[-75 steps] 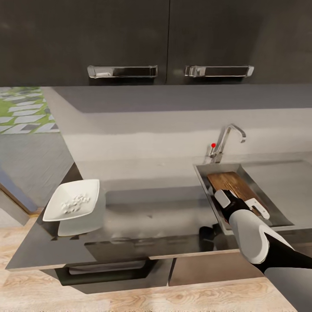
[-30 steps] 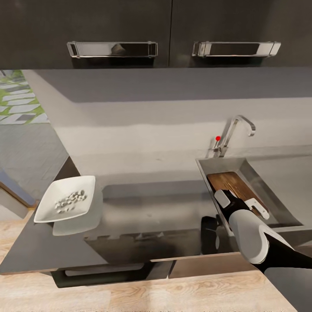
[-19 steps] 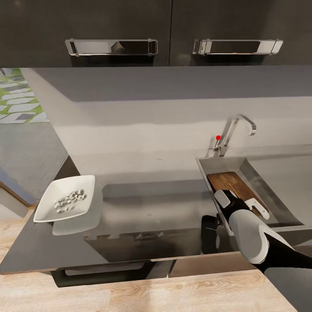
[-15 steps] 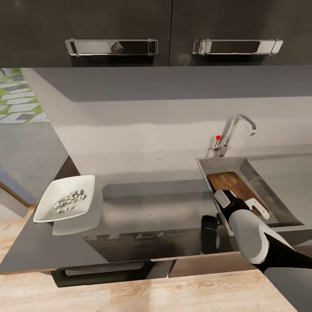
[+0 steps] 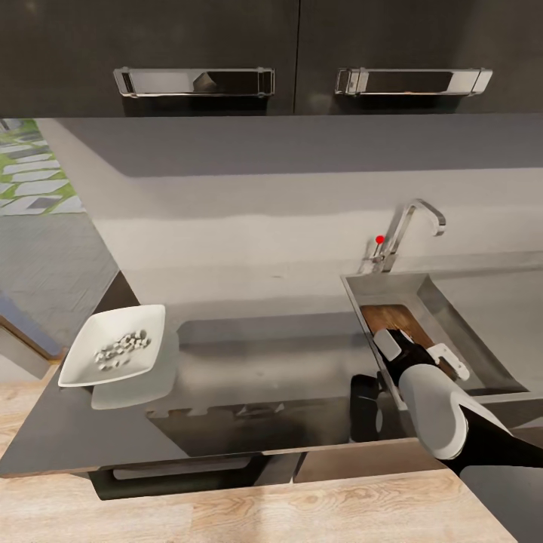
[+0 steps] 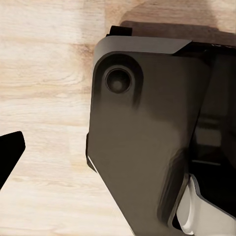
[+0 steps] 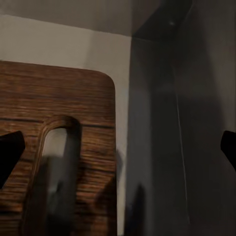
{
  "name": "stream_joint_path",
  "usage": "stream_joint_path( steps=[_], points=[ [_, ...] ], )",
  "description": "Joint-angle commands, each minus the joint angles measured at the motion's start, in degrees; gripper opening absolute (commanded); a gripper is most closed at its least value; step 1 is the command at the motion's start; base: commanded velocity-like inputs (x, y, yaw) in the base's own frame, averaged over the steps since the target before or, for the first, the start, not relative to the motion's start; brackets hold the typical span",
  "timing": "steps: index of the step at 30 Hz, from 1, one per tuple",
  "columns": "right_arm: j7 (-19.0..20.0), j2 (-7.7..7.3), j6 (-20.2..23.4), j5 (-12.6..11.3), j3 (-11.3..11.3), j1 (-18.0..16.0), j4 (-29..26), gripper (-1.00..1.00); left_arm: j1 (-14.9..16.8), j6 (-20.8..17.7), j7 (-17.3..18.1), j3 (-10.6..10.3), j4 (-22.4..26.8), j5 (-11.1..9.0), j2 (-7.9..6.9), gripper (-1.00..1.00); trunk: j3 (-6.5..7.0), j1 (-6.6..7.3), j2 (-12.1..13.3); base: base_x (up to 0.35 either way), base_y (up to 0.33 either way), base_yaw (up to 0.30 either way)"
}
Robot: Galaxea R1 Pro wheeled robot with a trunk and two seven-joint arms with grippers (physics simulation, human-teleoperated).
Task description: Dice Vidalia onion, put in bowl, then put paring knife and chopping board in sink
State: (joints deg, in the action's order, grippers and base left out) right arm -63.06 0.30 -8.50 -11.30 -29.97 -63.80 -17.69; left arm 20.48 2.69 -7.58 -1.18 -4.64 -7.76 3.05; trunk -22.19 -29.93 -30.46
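Inside the sink (image 5: 483, 354) the chopping board (image 5: 392, 320) lies lengthwise front-to-back; right gripper (image 5: 419, 354) jaws released above it.

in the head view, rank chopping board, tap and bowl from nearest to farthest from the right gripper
1. chopping board, in the sink, directly under the right gripper.
2. tap, behind the sink's far end.
3. bowl, far off to the robot's left near the countertop's end.
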Motion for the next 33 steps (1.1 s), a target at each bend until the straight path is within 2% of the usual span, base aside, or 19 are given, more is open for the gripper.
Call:
stream_joint_path(
  steps=[1, 3, 6, 8, 13, 15, 17, 24, 25, 27, 33],
  points=[
    [-0.03, 0.00, -0.51, -0.43, 0.21, -0.05, -0.19, 1.00, 0.09, 0.29, -0.07, -0.15, -0.18, -0.51, -0.01, 1.00, -0.08, -0.02, -0.08, 0.000, 0.000, 0.000],
    [0.05, -0.10, 0.34, -0.27, 0.76, -0.05, -2.34, 1.00, 0.09, 0.29, -0.03, -0.14, -0.10, -0.51, -0.04, 1.00, -0.08, -0.02, -0.08, 0.000, 0.000, 0.000],
    [0.05, 0.22, 8.82, -0.20, 5.29, -0.08, -14.14, 1.00, 0.09, 0.44, 0.01, -0.14, 0.02, -0.50, 0.07, 1.00, -0.08, -0.02, -0.08, 0.000, 0.000, 0.000],
    [-0.03, 0.35, 13.31, -0.24, 7.05, -0.07, -20.13, 1.00, 0.09, 0.55, 0.07, -0.14, 0.05, -0.50, 0.09, 1.00, -0.08, -0.02, -0.08, 0.000, 0.000, 0.000],
    [-0.12, 0.65, 24.28, -0.29, 8.33, -0.10, -32.05, 1.00, 0.09, 0.88, 0.10, -0.14, 0.13, -0.50, 0.10, 1.00, -0.08, -0.02, -0.08, 0.000, 0.000, 0.000],
    [0.02, 0.70, 30.86, -0.30, 9.10, -0.10, -37.04, 1.00, 0.09, 0.98, 0.10, -0.07, 0.15, -0.50, 0.11, 1.00, -0.08, -0.02, -0.08, 0.000, 0.000, 0.000],
    [0.27, 0.61, 33.51, -0.35, 11.31, -0.10, -38.14, 1.00, 0.09, 0.99, 0.10, -0.06, 0.15, -0.50, 0.11, 1.00, -0.08, -0.02, -0.08, 0.000, 0.000, 0.000],
    [1.35, 0.35, 39.05, -0.67, 22.67, -0.09, -39.05, 1.00, 0.09, 1.00, 0.10, -0.05, 0.16, -0.50, 0.03, 1.00, -0.08, -0.02, -0.08, -0.106, 0.000, 0.000],
    [5.62, 0.23, 42.01, -0.75, 24.84, -0.06, -39.14, 1.00, 0.09, 1.00, 0.10, -0.05, 0.16, -0.50, 0.02, 1.00, -0.08, -0.02, -0.08, -0.315, 0.000, 0.000],
    [9.06, 0.02, 44.26, -0.52, 25.21, -0.04, -39.16, 1.00, 0.09, 1.01, 0.10, -0.03, 0.16, -0.50, 0.02, 1.00, -0.08, -0.02, -0.08, -0.324, 0.000, 0.000],
    [11.88, -1.61, 46.27, -0.34, 25.40, -0.02, -39.17, 1.00, 0.09, 1.08, 0.11, -0.02, 0.16, -0.50, 0.02, 1.00, -0.08, -0.02, -0.08, -0.332, 0.000, 0.000]
  ],
)
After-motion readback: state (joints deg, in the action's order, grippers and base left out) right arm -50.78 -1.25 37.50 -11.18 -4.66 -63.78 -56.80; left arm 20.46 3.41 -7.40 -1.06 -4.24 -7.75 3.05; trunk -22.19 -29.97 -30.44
